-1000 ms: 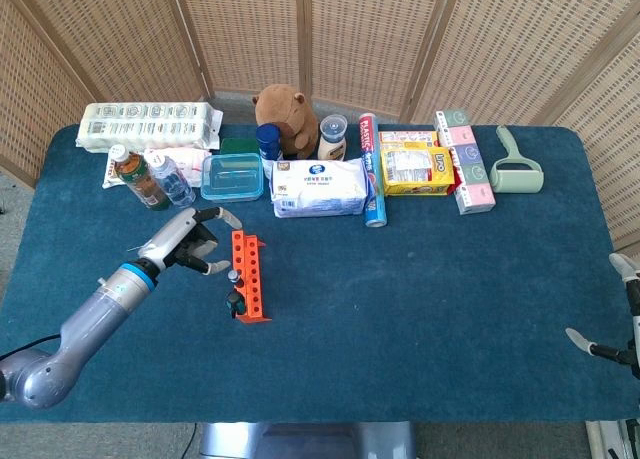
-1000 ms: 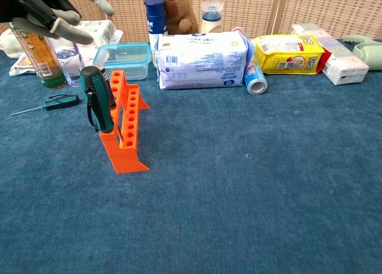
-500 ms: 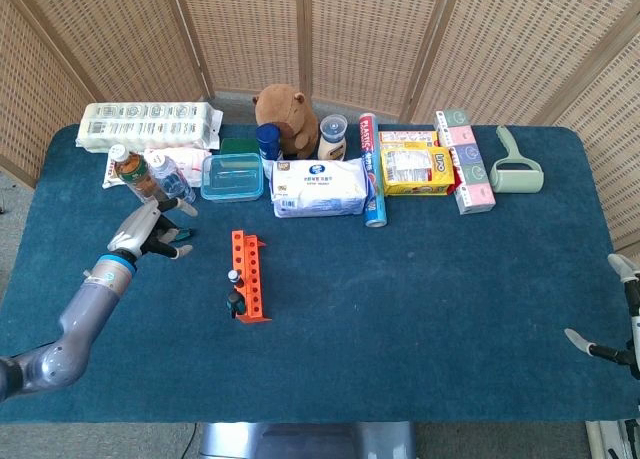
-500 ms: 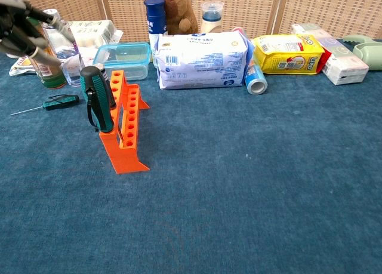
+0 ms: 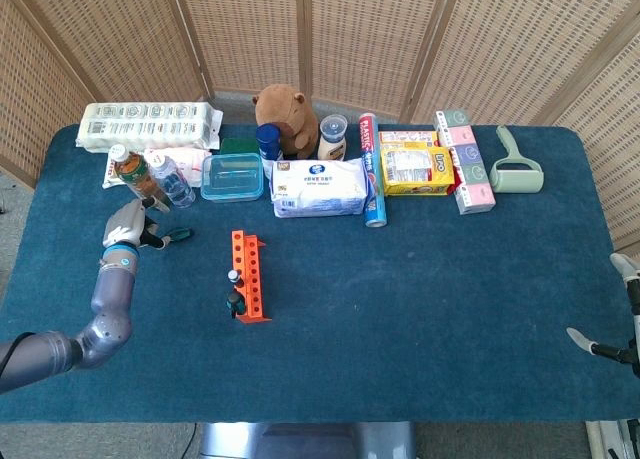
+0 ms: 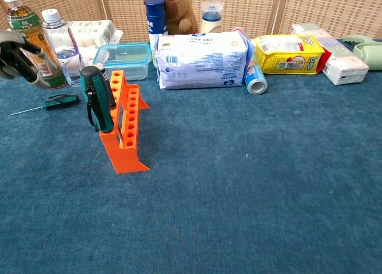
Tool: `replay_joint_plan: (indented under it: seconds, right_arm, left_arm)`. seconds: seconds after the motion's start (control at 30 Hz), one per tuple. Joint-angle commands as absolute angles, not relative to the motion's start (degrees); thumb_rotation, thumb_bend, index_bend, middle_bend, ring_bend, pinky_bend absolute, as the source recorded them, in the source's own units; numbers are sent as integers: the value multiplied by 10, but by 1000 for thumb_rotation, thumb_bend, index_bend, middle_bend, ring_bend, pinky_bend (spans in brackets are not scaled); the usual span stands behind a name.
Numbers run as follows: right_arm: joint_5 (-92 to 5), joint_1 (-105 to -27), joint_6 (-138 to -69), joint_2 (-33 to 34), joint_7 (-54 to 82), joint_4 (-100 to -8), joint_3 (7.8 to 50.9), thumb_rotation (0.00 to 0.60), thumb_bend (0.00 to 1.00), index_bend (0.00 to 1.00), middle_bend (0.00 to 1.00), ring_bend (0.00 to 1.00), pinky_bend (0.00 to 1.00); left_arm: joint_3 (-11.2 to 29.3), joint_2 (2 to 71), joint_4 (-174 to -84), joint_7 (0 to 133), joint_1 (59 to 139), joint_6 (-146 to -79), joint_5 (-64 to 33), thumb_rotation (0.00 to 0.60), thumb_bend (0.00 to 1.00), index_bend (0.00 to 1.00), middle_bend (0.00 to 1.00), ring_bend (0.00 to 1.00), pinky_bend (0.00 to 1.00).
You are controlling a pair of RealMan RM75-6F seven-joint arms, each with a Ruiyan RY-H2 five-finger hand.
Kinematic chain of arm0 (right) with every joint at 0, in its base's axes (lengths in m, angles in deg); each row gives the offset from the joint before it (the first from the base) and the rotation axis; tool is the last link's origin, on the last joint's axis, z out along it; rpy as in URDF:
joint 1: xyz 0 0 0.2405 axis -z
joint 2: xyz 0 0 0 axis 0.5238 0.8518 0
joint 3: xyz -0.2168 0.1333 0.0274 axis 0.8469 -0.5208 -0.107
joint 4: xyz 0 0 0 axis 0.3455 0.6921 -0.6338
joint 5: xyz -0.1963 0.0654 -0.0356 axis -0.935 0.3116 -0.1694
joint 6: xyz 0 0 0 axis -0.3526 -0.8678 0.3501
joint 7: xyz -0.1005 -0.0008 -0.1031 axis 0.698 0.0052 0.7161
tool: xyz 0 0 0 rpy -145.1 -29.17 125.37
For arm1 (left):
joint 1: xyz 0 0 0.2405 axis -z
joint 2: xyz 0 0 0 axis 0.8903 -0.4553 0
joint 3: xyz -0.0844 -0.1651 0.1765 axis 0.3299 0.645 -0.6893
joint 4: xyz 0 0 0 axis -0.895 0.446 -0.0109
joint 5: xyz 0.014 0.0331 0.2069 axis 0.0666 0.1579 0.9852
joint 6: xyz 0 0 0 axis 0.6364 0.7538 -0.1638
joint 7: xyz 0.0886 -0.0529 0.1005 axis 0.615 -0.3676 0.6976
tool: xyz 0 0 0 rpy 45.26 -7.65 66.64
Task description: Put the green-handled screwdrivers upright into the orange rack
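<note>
The left robot hand [image 5: 124,226] has swung away from the orange rack [image 5: 250,276] and now hovers low by the bottles, fingers loosely spread and holding nothing, just above the small green-handled screwdriver [image 6: 58,102] lying flat on the blue table [image 5: 420,289]. One larger green-and-black screwdriver [image 6: 96,99] stands upright at the near end of the rack. The right robot hand [image 5: 612,347] shows only at the table's far right edge; I cannot tell its state
</note>
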State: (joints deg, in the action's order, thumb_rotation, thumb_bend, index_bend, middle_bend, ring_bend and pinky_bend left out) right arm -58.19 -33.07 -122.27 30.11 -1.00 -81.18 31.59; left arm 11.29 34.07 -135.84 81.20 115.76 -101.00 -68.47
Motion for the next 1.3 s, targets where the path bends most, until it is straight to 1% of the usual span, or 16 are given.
replay_joint_plan:
  seconds: [0.03,0.23,0.57,0.9,1.3]
  right_arm:
    - [-581,-331,-1222,301,-10,-812,316,600,85,60,60,11,0]
    - [-582,-331,-1221,301,-12,-811,316,600,85,59,61,11,0]
    - [-580,-330,-1223,302,-13,-811,315,600,85,59,60,12,0]
    - [-579,-329,-1223,303,-17,-809,314,600,86,59,61,13,0]
    - [-577,-327,-1226,305,-24,-807,312,600,86,59,61,13,0]
  left_arm:
    - [118,359,-1336,836,1161,-1002,-707,600,288,345,962,970,995]
    - [125,384,-1298,870,1161,-995,-733,600,296,344,962,971,995]
    - [144,415,-1265,887,1153,-991,-711,600,304,344,962,970,995]
    - [156,438,-1244,914,1152,-991,-712,600,308,345,962,970,995]
    - [174,473,-1209,947,1154,-992,-719,600,337,344,962,970,995]
